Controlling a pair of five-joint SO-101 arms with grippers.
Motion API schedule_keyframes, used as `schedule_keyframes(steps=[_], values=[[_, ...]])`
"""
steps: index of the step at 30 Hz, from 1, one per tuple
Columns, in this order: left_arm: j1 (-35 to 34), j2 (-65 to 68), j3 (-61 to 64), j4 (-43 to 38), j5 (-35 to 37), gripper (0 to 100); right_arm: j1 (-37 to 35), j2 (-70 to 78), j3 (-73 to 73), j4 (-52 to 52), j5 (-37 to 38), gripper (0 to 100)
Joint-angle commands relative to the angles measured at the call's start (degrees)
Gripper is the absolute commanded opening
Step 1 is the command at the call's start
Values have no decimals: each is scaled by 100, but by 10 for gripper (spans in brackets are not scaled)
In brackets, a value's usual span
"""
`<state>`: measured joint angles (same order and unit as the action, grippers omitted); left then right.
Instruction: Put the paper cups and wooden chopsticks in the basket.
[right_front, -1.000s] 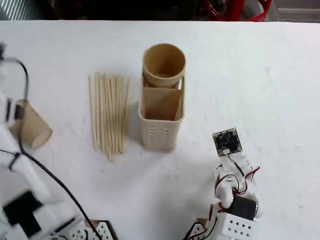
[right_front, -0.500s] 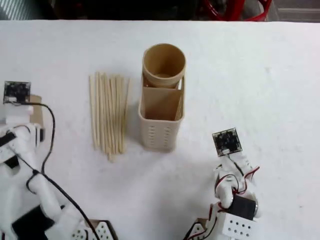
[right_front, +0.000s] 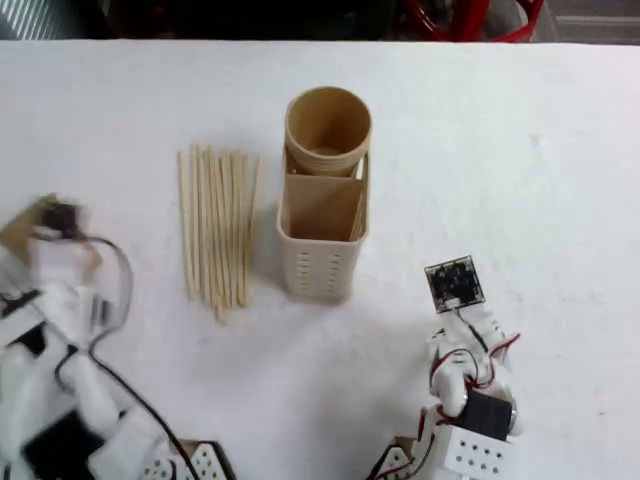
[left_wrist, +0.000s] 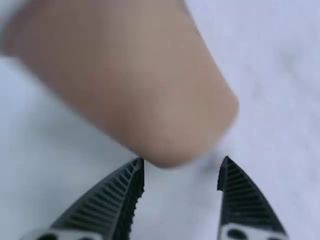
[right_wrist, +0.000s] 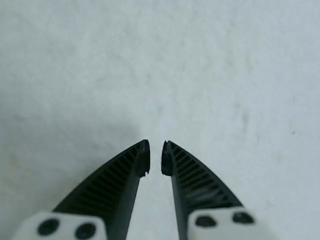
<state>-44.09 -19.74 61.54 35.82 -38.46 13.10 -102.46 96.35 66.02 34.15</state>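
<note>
Gripping the loose paper cup (left_wrist: 125, 80) cleanly is, I judge, the step in hand. It lies on its side at the far left of the bench (right_front: 520, 150), well apart from the basket. The left claw (left_wrist: 182, 167) stands wide open and holds nothing, and the cup's side is just ahead of its tips, not yet between them. To do it well, the claw should go farther in so the jaws straddle the cup wall or rim. It should close gently, since thin paper will likely crush or squirt out under a hard pinch. The cup should then be lifted high enough to pass over the sticks.

Next to the right, the wooden chopsticks (right_front: 215, 235) lie in a loose row flat on the bench, just beside the basket (right_front: 318, 262). The basket stands upright, with a second paper cup (right_front: 328, 128) already seated in its far compartment and the near one open.

Farther right, the right claw (right_wrist: 154, 150) hangs over bare bench, its jaws all but shut with only a slit between them, holding nothing.

No brand, label or writing is legible on the cups, sticks or basket.
</note>
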Motion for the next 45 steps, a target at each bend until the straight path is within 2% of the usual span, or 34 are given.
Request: schedule_keyframes(steps=[1,9,12,18,20,23,28,32,34,37,41,45], values=[[-171,-13,237,70,-299,245,22,-31,53,22,26,57],[-330,-180,185,264,-457,245,22,-31,53,22,26,57],[-330,-884,-97,914,-422,245,22,-31,53,22,26,57],[-321,-3292,-1160,2752,-413,247,22,-31,53,22,26,57],[-321,-3855,-1600,2989,-396,247,22,-31,53,22,26,57],[-356,-3873,-2295,2822,-26,247,22,-31,53,22,26,57],[-840,-2158,-3543,1969,624,247,22,-31,53,22,26,57],[-1156,189,-5275,2092,1037,249,22,-31,53,22,26,57],[-1165,1376,-6382,2611,1081,268,22,-31,53,22,26,57],[-998,2923,-8237,3824,905,321,22,-31,53,22,26,57],[-576,4690,-10875,5512,185,330,22,-31,53,22,26,57],[-119,6220,-13380,6488,-730,330,22,-31,53,22,26,57]])
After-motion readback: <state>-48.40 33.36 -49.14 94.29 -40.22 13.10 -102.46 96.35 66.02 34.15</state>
